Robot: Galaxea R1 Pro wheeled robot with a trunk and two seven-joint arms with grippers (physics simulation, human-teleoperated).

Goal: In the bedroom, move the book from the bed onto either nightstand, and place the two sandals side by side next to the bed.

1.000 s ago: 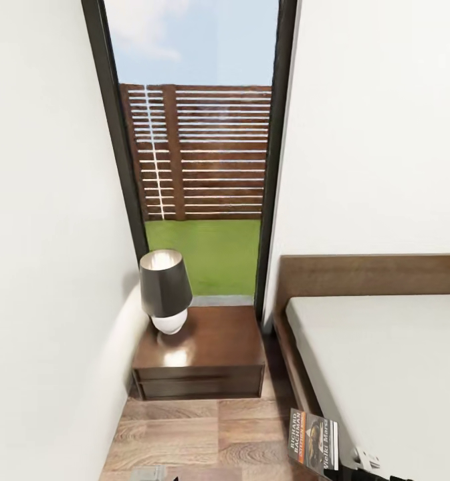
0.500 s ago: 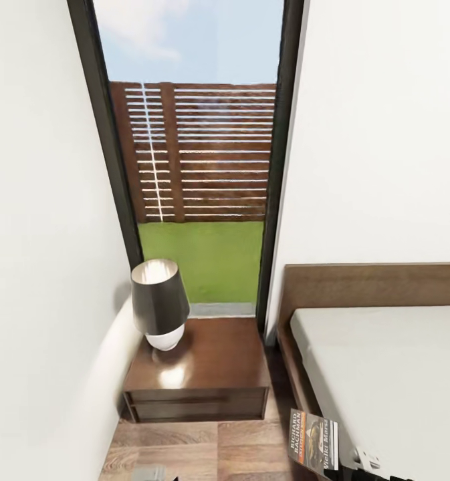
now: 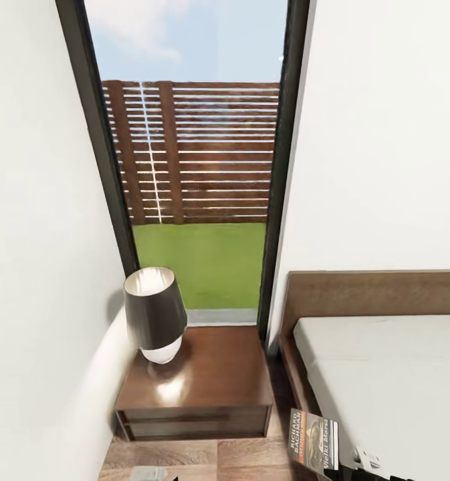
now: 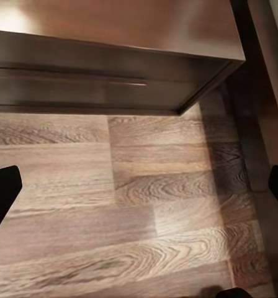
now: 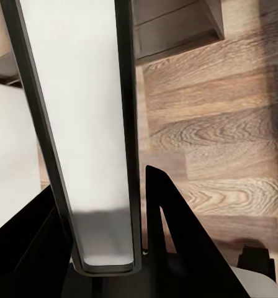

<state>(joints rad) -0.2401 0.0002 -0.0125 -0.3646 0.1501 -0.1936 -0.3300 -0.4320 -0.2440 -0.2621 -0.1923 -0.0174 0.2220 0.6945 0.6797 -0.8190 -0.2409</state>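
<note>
The right gripper (image 5: pixel 108 264) pinches the paperback book (image 3: pixel 313 441) by its upper edge, upright, just beside the nightstand (image 3: pixel 204 374), ready to lay it on the bare top beside the lamp (image 3: pixel 154 314). The left gripper (image 4: pixel 139 192) hangs spread over floor.

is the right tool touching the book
Touching. In the right wrist view the book stands edge-on between the right tool's two dark fingers, which press against both covers.

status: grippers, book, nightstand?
Right gripper shut on book. Left gripper open over floor. Lamp on nightstand, rest of top bare.
</note>
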